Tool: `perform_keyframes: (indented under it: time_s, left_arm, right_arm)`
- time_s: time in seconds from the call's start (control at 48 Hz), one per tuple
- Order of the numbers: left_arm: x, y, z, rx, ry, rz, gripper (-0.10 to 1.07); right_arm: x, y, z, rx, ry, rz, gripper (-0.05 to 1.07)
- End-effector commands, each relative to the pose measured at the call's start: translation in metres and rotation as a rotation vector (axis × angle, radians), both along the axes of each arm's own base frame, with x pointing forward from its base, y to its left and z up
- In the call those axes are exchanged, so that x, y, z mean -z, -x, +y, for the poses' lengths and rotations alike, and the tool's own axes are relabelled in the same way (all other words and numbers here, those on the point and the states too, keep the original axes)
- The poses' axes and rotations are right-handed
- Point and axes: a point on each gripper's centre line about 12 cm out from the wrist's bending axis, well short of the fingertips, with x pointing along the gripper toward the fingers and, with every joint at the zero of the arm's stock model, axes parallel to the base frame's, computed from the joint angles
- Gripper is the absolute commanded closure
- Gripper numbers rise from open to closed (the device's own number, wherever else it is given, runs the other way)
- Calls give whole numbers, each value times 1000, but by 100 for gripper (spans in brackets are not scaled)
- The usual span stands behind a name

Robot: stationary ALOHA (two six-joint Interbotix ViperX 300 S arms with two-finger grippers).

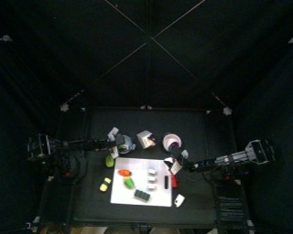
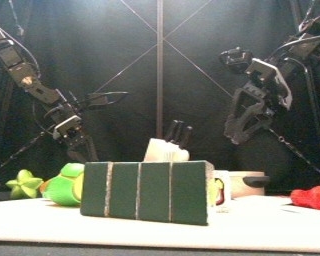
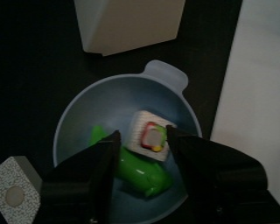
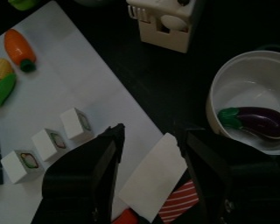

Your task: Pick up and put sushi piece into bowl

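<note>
**Two arms, one loaded bowl: stock on the desk**

- Desk (image 1: 94,196): black, small, ringed by black curtains; a white mat (image 1: 127,169) covers its middle.
- Left arm: enters from the left. Left gripper (image 3: 146,149) hangs directly over the bowl, jaws spread apart, nothing held between them.
- Right arm: enters from the right. Right gripper (image 4: 164,149) hovers above the mat's edge, jaws parted and empty; a white card (image 4: 154,175) lies below the gap, beside a red striped piece (image 4: 181,201).
- White bowl (image 4: 262,66): beside the mat, holding a purple eggplant (image 4: 259,121).
- Bowl (image 3: 90,109): blue-teal, round, with a pouring lip, standing off the mat's back edge. A beige block (image 3: 130,24) stands just beyond its rim.
- Green vegetable (image 3: 140,171): lies inside the bowl, beside the sushi.
- Sushi piece (image 3: 154,137): white square with a red, green and yellow centre, resting inside the bowl, free of both jaws.
- Three small white blocks (image 4: 49,142): in a row on the mat.
- Carrot (image 4: 20,48) and corn (image 4: 3,80): side by side on the mat.
</note>
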Motion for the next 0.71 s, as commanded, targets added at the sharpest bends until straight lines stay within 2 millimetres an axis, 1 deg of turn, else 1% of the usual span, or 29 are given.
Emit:
perform_keyframes:
  time_s: [0.0, 0.5, 0.625, 0.688]
  left_arm:
    - [-11, -6, 2, 3, -17, -38, 11]
    - [-26, -4, 1, 7, -38, -86, 10]
    - [-30, -4, -2, 11, -40, -101, 10]
    - [-31, -4, -7, 28, -42, -107, 10]
  right_arm:
    - [-9, -7, 1, -5, 0, -26, 19]
    - [-3, -15, 3, -7, -3, -5, 19]
    - [-7, -20, 5, -5, -13, -18, 19]
    - [-10, -24, 6, -17, -13, -30, 19]
